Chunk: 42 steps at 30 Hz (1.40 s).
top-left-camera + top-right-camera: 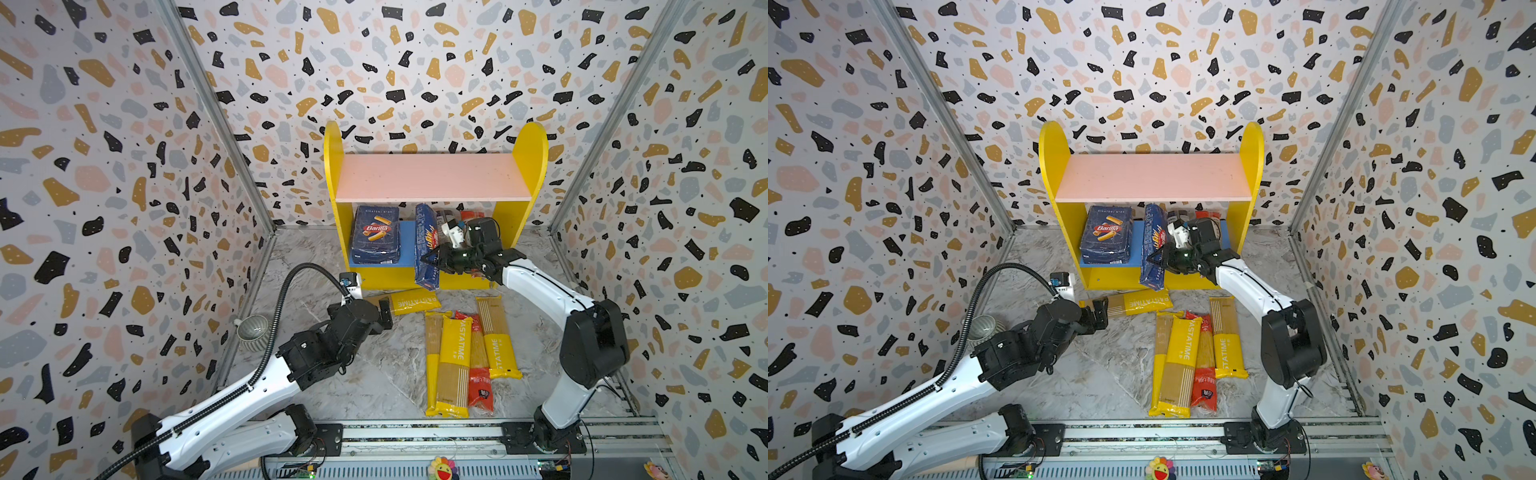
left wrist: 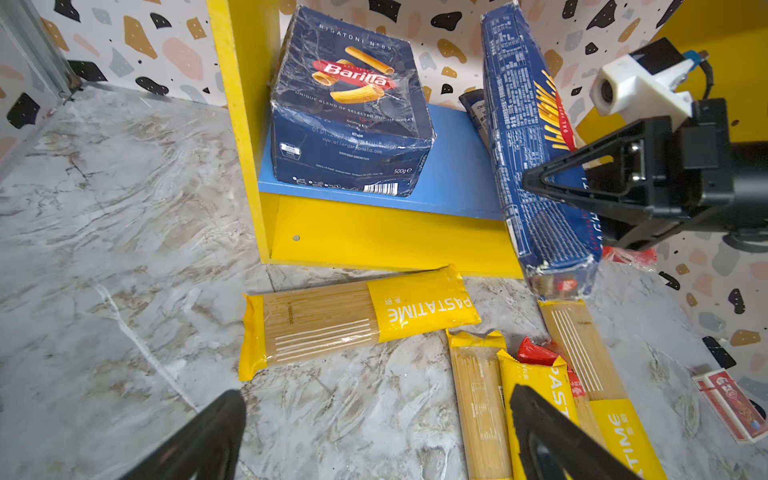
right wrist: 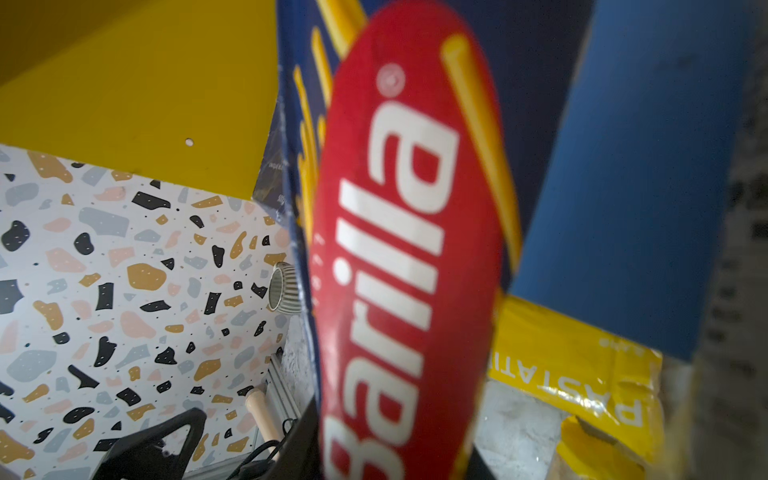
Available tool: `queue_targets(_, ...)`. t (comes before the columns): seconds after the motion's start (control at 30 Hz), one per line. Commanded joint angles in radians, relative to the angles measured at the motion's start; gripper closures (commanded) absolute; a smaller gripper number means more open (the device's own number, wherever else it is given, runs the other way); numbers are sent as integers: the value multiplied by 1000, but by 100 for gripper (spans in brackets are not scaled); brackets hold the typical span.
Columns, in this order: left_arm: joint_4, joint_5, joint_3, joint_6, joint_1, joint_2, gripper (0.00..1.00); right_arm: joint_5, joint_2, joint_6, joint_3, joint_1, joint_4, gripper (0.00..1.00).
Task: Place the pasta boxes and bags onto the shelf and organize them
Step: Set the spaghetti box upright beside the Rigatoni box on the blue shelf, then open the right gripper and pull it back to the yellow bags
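Marble tabletop [image 1: 386,374], spaghetti box [image 1: 427,241] in right tool [image 1: 433,260] against shelf [image 1: 530,166]

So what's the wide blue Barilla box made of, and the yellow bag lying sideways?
The wide blue Barilla box looks like cardboard under shiny crinkled wrap: wrinkly glints, square corners. The sideways yellow bag looks like thin glossy plastic, partly clear: spaghetti shows through.
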Motion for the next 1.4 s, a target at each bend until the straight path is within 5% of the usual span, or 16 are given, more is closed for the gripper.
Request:
queue_targets(0.0, 45, 73, -33, 24, 36, -12, 1, 5, 18, -111, 178, -5, -2, 72)
queue_targets(0.33, 43, 122, -54, 43, 105, -38, 0, 205, 196, -244, 487, -11, -250, 68)
queue_targets(0.63, 45, 141, -65, 47, 127, -38, 1, 207, 237, -269, 532, -1, -309, 23)
queue_targets(0.97, 28, 154, -97, 14, 129, -78, 1, 209, 42, -240, 315, 1, -242, 19)
queue_targets(1.37, 45, 285, -225, -33, 127, -157, 0, 234, -375, -196, -197, 37, -163, 19)
